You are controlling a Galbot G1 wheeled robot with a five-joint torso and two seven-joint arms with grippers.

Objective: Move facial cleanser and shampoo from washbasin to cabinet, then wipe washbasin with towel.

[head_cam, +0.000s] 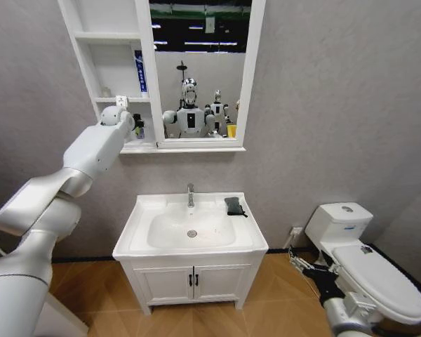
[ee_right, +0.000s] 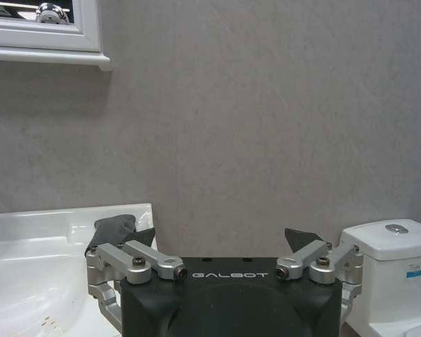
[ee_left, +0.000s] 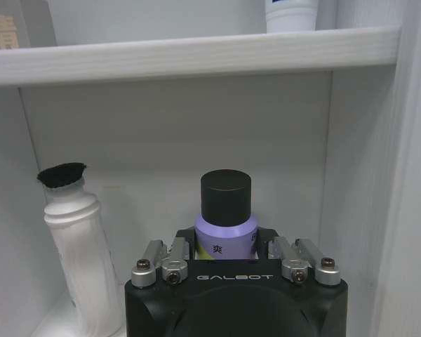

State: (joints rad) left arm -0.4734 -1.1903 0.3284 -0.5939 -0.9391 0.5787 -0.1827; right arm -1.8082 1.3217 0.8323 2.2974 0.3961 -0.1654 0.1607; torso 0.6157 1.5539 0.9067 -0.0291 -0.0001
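The left gripper (ee_left: 228, 261) is reaching into the cabinet's (head_cam: 104, 36) lowest shelf compartment, its fingers (ee_left: 170, 254) holding a purple black-capped bottle (ee_left: 226, 217) beside a white bottle (ee_left: 81, 246). The towel (head_cam: 234, 206) is lying on the washbasin (head_cam: 189, 228) rim below the cabinet. The right gripper (ee_right: 230, 263) is hanging low beside the washbasin, fingers (ee_right: 137, 254) spread wide.

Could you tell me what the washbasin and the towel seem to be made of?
Washbasin: likely glazed ceramic; white and smooth, with soft reflections in the bowl. Towel: soft woven cloth, probably; dark grey, matte, folded with limp creases.
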